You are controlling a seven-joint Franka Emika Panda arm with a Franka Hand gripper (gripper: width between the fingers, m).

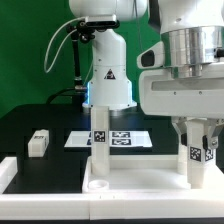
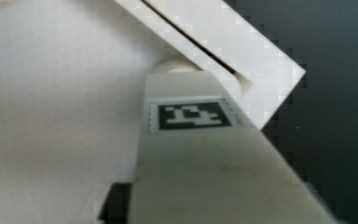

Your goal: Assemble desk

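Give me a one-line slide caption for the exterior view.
Panda gripper at a tagged leg standing on the upturned tabletop, two other legs already upright, a loose leg lying on the black table.

A flat white marker board [image 1: 120,139] printed with black square tags lies on the black counter [image 1: 30,125]. A green backdrop [image 1: 30,50] stands behind.

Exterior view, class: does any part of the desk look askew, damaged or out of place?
Nothing stands out. Three legs stand upright on the tabletop: two free, the other in the gripper. A loose leg lies flat on the black table, seemingly awaiting its turn.
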